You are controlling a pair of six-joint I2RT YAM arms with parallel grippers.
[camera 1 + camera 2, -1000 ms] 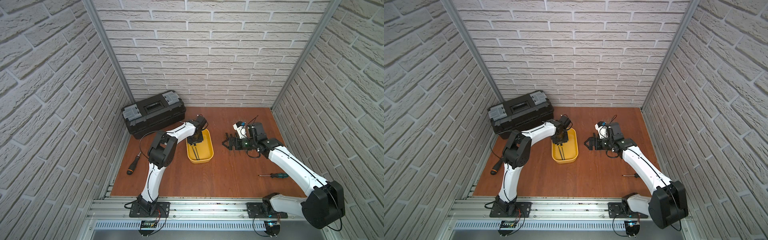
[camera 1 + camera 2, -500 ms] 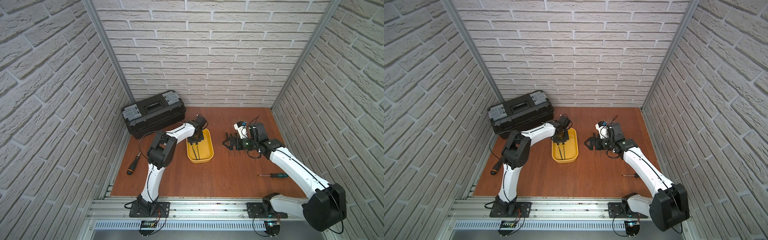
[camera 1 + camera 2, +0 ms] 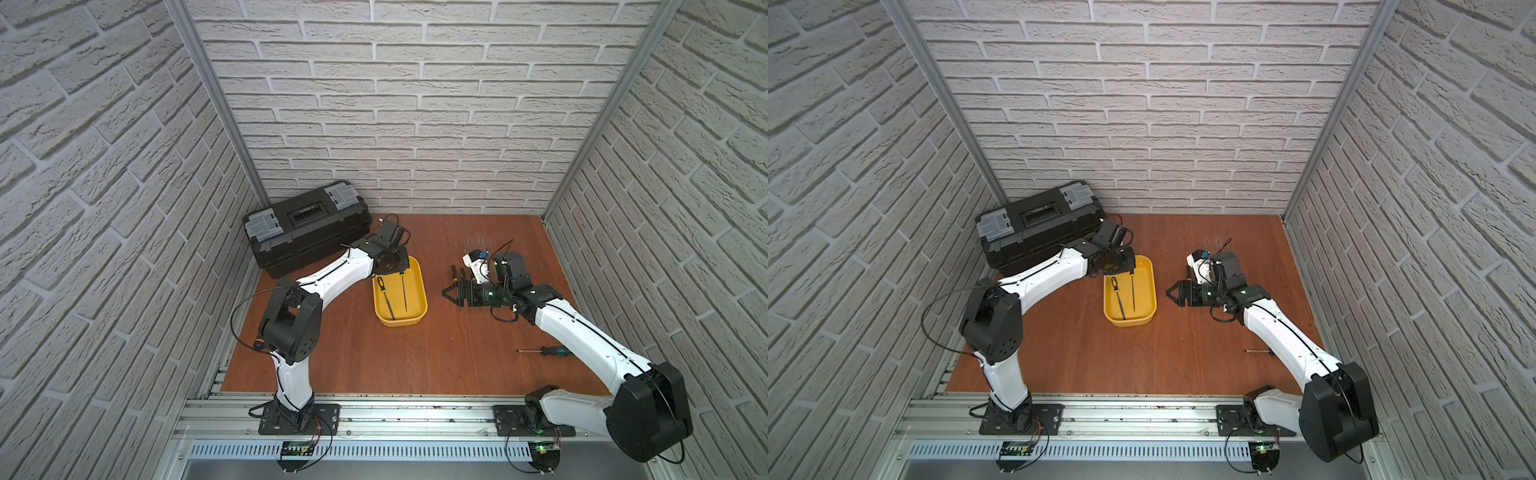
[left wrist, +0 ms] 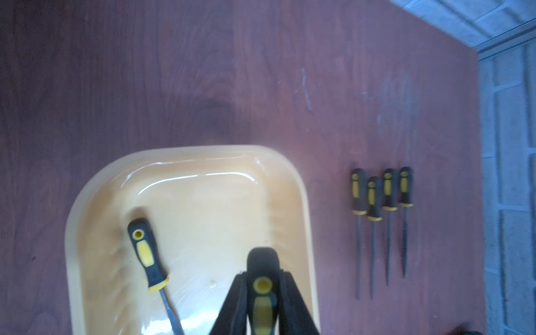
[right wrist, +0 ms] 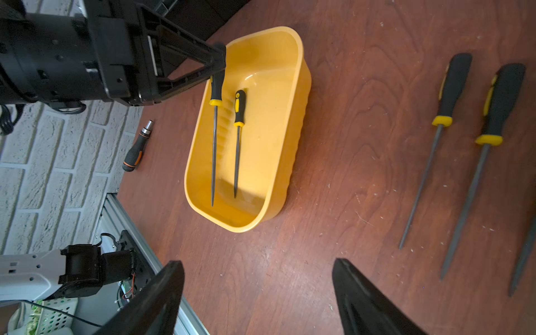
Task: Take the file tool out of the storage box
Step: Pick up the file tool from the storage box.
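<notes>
On brown wooden tabletop (image 3: 415, 365) ringed by brick walls (image 3: 415, 104), saw left gripper (image 5: 219, 62) clamped on handle of one file (image 5: 214, 130), shaft down inside yellow storage box (image 5: 298, 139) beside another file (image 5: 238, 136), and right gripper (image 5: 258, 262) spread wide, empty, between box and loose files (image 4: 374, 200).

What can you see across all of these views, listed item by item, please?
storage box: one, yellow, on the table in front of the toolbox
loose file: one, black-and-yellow handle, lying in the storage box
gripped file: one, same colours, over the storage box
files on the table: four, same colours, in a row beside the storage box
toolbox: one, black with grey latches, back left corner
black-and-orange screwdriver: one, near the table's left edge
teal-handled screwdriver: one, by the right arm
table: one, reddish-brown wood
left gripper: shut on the gripped file's handle
right gripper: open, holding nothing
</notes>
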